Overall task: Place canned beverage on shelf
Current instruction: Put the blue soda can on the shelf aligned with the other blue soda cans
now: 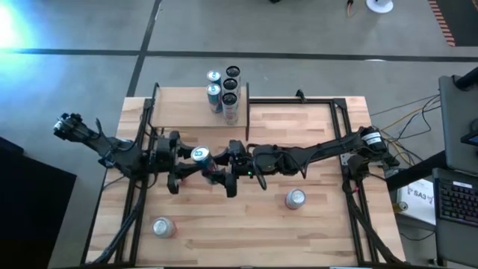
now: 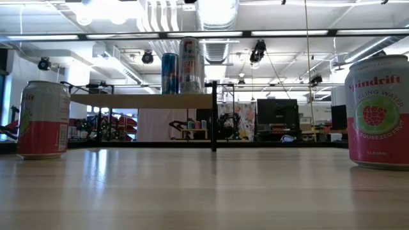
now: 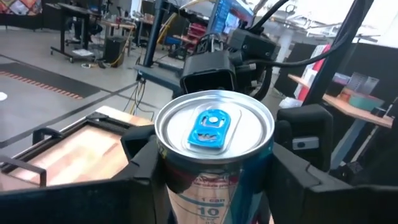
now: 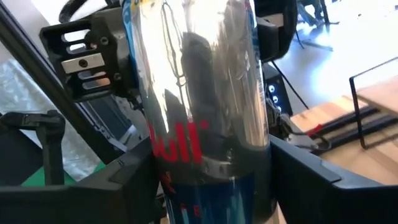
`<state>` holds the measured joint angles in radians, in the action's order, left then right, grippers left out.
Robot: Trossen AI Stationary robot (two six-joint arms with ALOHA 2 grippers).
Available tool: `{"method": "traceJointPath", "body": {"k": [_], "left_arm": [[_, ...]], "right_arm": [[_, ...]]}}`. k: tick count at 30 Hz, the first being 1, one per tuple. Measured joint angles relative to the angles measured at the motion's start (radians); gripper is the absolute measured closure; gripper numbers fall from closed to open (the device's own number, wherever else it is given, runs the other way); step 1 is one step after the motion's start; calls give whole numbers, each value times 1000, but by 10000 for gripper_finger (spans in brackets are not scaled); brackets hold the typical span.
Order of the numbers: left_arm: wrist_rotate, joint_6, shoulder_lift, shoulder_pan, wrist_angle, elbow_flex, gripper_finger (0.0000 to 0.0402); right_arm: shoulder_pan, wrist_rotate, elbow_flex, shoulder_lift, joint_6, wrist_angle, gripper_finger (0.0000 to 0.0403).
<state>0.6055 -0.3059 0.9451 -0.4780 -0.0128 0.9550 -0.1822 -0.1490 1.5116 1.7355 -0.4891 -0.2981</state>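
A tall silver-and-blue can point(image 1: 200, 155) with a blue pull tab is held above the table's middle between my two grippers. My left gripper point(image 1: 188, 161) comes from the left and is shut on the can's upper part. My right gripper point(image 1: 222, 170) comes from the right and is opening around its lower part. The shelf point(image 1: 187, 110), a small light-wood board with dark end panels, stands at the far edge with several cans point(image 1: 230, 99) on it. In the low view the shelf point(image 2: 144, 101) carries two tall cans point(image 2: 190, 65); the held can and both grippers are out of that view. My left gripper pinches the can's wall just below its top rim point(image 3: 163, 163) between its two fingers point(image 3: 140, 162), one on each side. The fingers come level from the table's left. The can is clear of the table, top up, roughly upright. My right gripper is letting go of the can's lower body point(image 4: 186, 155), at the red lettering, between its two fingers point(image 4: 118, 183). The fingers come level from the table's right and lie across the can. The can stands up above the fingers.
A short can point(image 1: 163, 226) stands near the table's near left, also showing in the low view point(image 2: 43, 119). Another short can point(image 1: 296, 199) stands near right, also showing in the low view point(image 2: 378, 112). Dark frame rails point(image 1: 347, 142) run along the table's left and right sides.
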Motion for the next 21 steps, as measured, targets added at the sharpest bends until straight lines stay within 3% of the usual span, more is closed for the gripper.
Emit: {"method": "traceJointPath", "body": {"k": [7, 13, 16, 21], "left_arm": [[70, 43, -62, 15, -122, -2, 239], [83, 186, -124, 110, -235, -9, 235], [32, 288, -147, 206, -226, -35, 235], [-171, 389, -168, 421, -111, -134, 235]], "right_arm": [[3, -42, 1, -28, -196, 217, 85], [-62, -231, 3, -121, -279, 544, 77], [-98, -328, 4, -174, -300, 616, 77], [-140, -456, 5, -246, -326, 673, 77]]}}
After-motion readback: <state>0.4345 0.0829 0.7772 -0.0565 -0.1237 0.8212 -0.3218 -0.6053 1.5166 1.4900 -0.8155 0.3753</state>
